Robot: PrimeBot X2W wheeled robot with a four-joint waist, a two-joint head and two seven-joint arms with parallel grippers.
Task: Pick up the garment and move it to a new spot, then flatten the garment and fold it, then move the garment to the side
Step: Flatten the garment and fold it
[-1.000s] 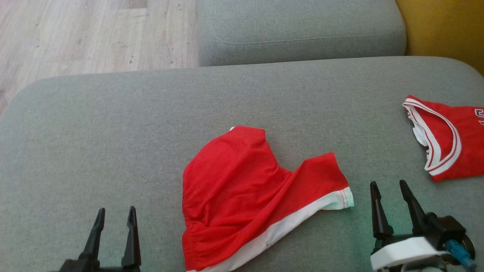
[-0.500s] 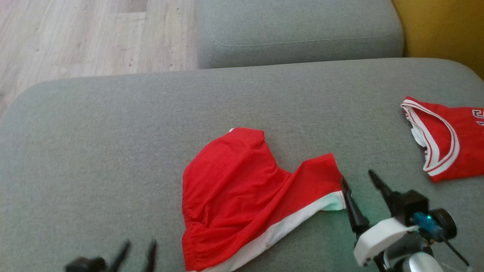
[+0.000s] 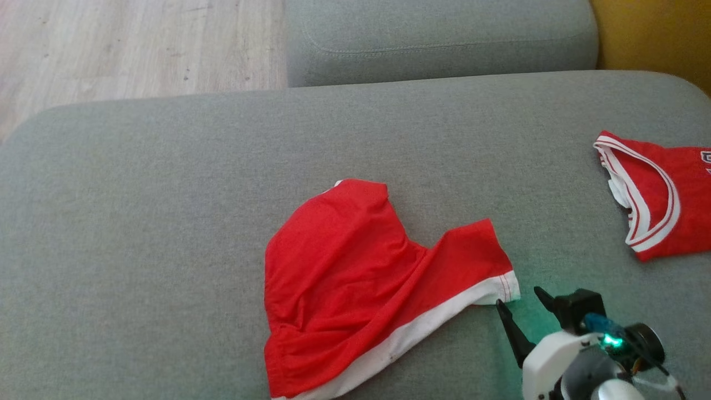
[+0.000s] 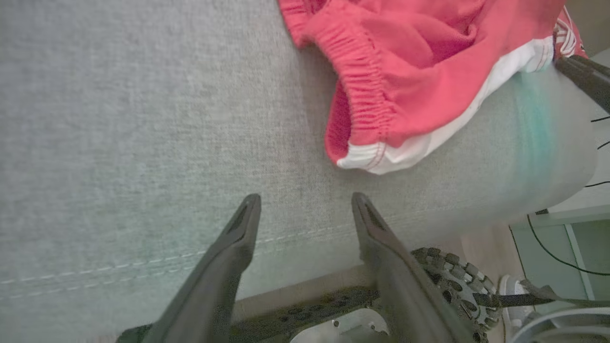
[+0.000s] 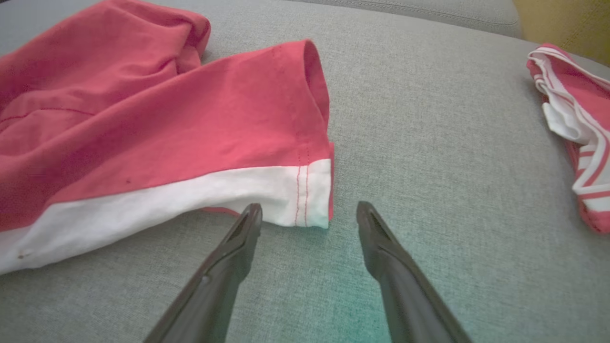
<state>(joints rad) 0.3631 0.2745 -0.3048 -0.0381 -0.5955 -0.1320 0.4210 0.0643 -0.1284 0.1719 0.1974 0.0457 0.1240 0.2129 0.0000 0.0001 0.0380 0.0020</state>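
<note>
The right gripper [image 3: 518, 297], fingers spread, was just in front of a white-hemmed corner of the red shorts [image 3: 344, 266]. The left gripper [image 4: 305, 197] was spread too.

A red jersey [image 3: 680, 216] lies on the grey cushion [image 3: 166, 194], wooden floor [image 3: 111, 44] beyond.

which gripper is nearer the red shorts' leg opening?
Right. The right gripper, open, is just short of the leg opening of the red shorts; left gripper, open, is off by the waistband.
</note>
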